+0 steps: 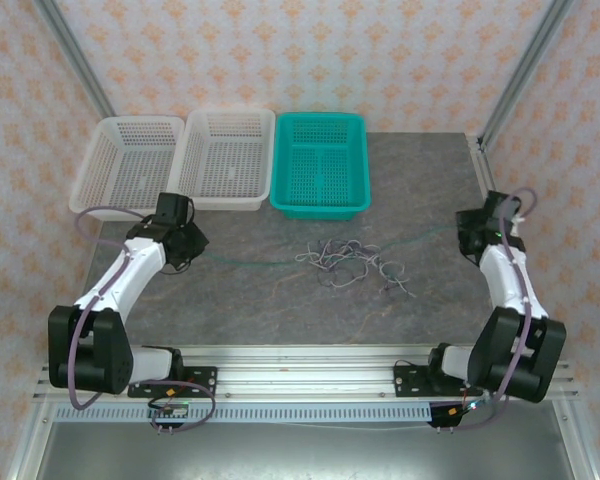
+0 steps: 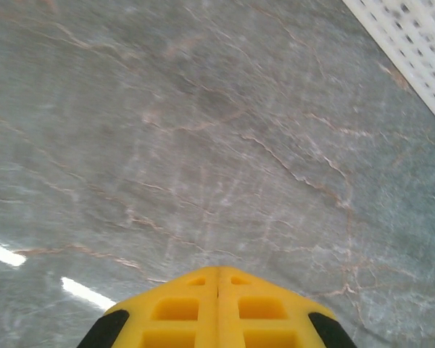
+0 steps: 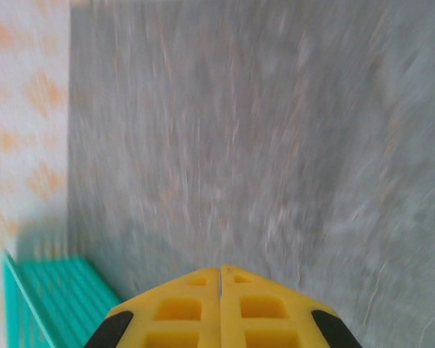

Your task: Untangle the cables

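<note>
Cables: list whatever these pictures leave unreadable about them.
Top view: the cables are too thin to trace which strand crosses which.
Left wrist view: the green cable pinched in the shut left gripper is too fine to make out.
Right wrist view: blur; same for the right gripper.

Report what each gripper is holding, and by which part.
Both hold the green cable. The left gripper and right gripper are shut; the green cable stretches toward each, pinched perhaps at its ends.
</note>
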